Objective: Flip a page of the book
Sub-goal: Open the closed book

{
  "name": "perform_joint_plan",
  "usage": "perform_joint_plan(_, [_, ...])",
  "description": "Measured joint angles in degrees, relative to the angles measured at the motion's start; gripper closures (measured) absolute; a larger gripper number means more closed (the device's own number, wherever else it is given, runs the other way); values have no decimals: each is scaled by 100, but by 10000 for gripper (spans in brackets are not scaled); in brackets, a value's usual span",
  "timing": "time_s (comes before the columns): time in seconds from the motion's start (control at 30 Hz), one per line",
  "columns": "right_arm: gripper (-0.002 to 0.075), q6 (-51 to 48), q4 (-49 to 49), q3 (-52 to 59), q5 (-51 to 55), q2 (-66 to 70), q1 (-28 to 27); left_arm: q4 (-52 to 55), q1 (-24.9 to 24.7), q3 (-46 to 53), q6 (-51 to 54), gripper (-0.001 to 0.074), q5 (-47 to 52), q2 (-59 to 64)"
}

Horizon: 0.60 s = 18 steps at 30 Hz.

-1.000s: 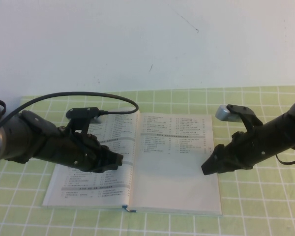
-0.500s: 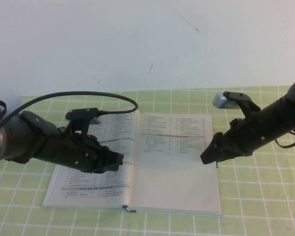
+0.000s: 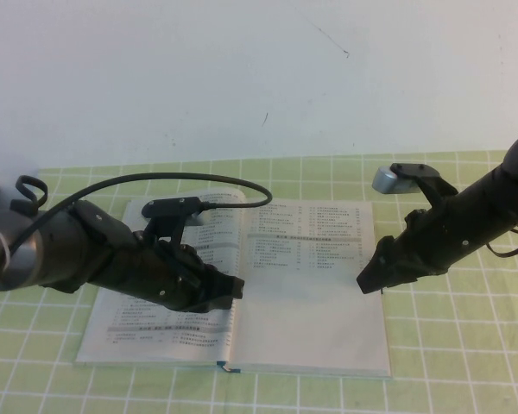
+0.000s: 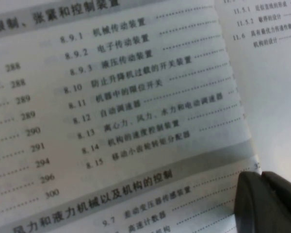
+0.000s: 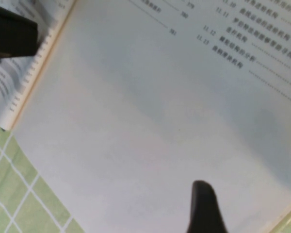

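Note:
The book point(image 3: 229, 368) lies open on the green checked cloth, its teal edge showing at the front. The page point(image 3: 306, 315) is its right leaf, with list text at the top and a blank lower half; it also shows in the right wrist view point(image 5: 136, 121). My left gripper point(image 3: 230, 289) is shut and rests low over the printed left leaf point(image 4: 111, 97) beside the spine; in the left wrist view it point(image 4: 264, 191) shows two dark fingers pressed together. My right gripper point(image 3: 369, 280) hangs at the page's outer right edge, just above the paper point(image 5: 203, 208).
The green checked cloth point(image 3: 466, 362) covers the table around the book. A white wall stands behind. The left arm's black cable point(image 3: 216, 181) arcs over the book's far left corner. The left gripper shows dark in the right wrist view point(image 5: 12, 36).
My left arm has moved right, bringing its gripper from mid left leaf to the spine. My right gripper has stayed at the page's right edge, shifting only slightly.

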Motion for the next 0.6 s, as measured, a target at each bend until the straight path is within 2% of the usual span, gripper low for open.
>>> perform_joint_plan(0.43, [313,508,-87,0,-168,0,0,-73,-36,0,-9,738,-3,-96])
perform_joint_plan(0.6, [313,614,-87,0,-205,0,0,376,-51,0,-267,738,-232,-288])
